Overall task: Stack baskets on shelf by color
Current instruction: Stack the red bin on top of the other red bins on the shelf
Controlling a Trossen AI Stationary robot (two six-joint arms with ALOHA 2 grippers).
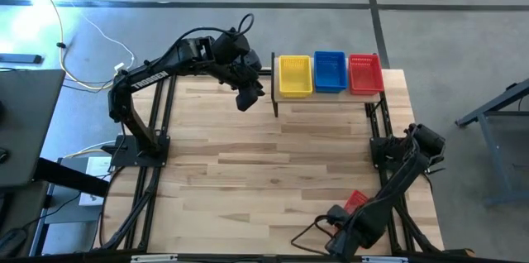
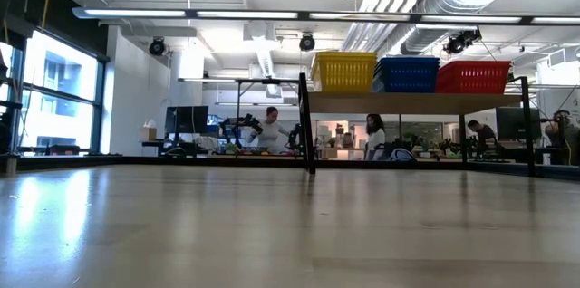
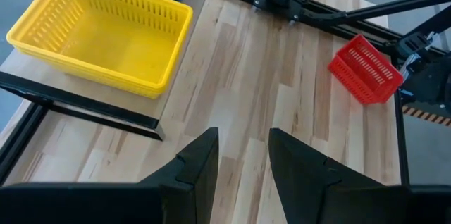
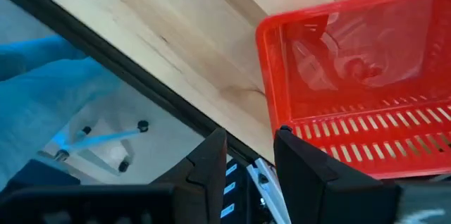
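— High view: where's the work?
— Yellow basket [image 1: 295,76], blue basket [image 1: 330,72] and red basket [image 1: 365,74] line the shelf [image 1: 276,89]; a loose red basket [image 1: 355,202] sits near the tabletop's [image 1: 248,164] front-right corner.

— Wrist views: your claws?
— Left gripper [image 3: 243,155] hangs released beside the shelf; right gripper [image 4: 250,155], fingers parted and empty, is just beside the loose basket. Fetching it comes next, I judge: close on its rim.

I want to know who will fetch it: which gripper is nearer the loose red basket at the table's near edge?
The right gripper: it sits just beside the loose red basket at the table's near right corner. The left gripper hangs far off, beside the shelf and its yellow basket.
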